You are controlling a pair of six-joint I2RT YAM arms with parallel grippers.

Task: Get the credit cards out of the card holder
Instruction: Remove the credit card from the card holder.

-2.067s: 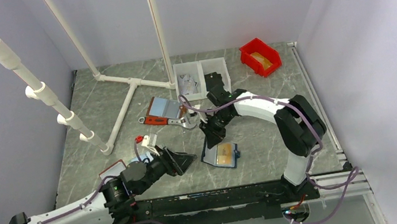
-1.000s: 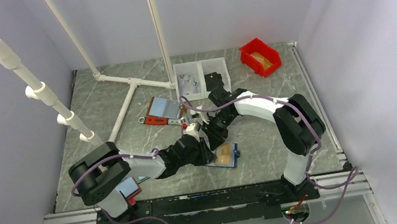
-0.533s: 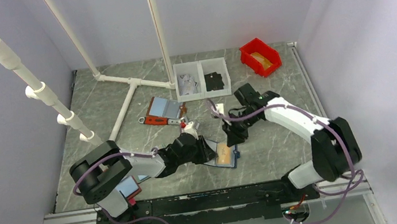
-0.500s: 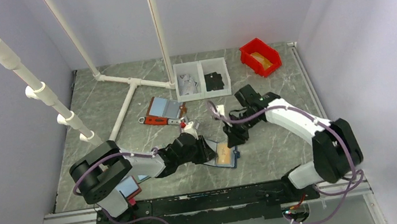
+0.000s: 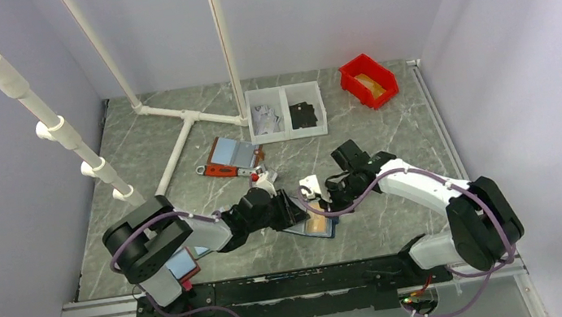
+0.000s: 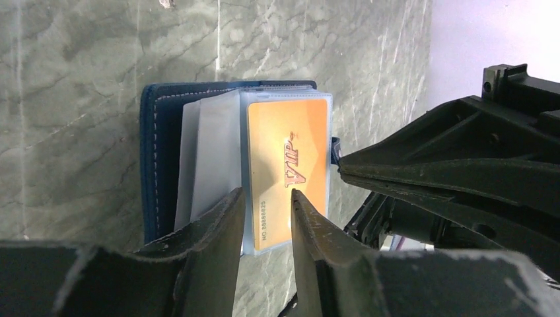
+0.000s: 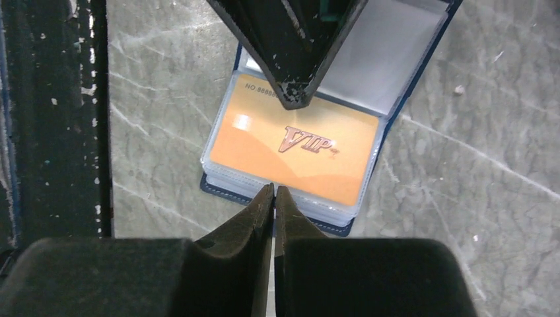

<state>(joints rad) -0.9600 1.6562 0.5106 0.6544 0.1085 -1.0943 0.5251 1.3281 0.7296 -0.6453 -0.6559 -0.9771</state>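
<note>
Right now the job looks to be at its first card. The left claw (image 6: 267, 193) reaches in from the left. Its fingers stand a little apart over the near edge of the holder (image 6: 155, 165), with nothing visibly nipped between them. The holder lies open on the table (image 5: 413, 125), near the middle and towards the near side, with clear sleeves fanned up from its navy cover. The gold card (image 6: 287, 165) is still in the top sleeve, face up. On the right, the right claw (image 7: 273, 188) has its fingers pressed together, its tip at the card's outer long edge. I cannot tell whether it touches the sleeve.

My read is that the left claw should pin the cover or sleeve. The right claw then has to spread, take the card's free edge and draw it out to the right along the sleeve. The sleeve is thin and slippery, so it may lift together with the card. No black card shows in the holder.

Around it, from left to right:
- A white pipe frame (image 5: 180, 143) runs across the far left.
- A red-edged wallet (image 5: 184, 265) lies by the left arm's base.
- Another red-edged wallet (image 5: 228, 155) lies open, far of the left claw.
- A white bin (image 5: 291, 134) has something black (image 5: 303, 114) in its right half. I cannot tell what it is.
- A red bin (image 5: 351, 82) sits far right.

None of these is close enough to block the pull. The tightest spot is between the two claws, which nearly meet over the card.
</note>
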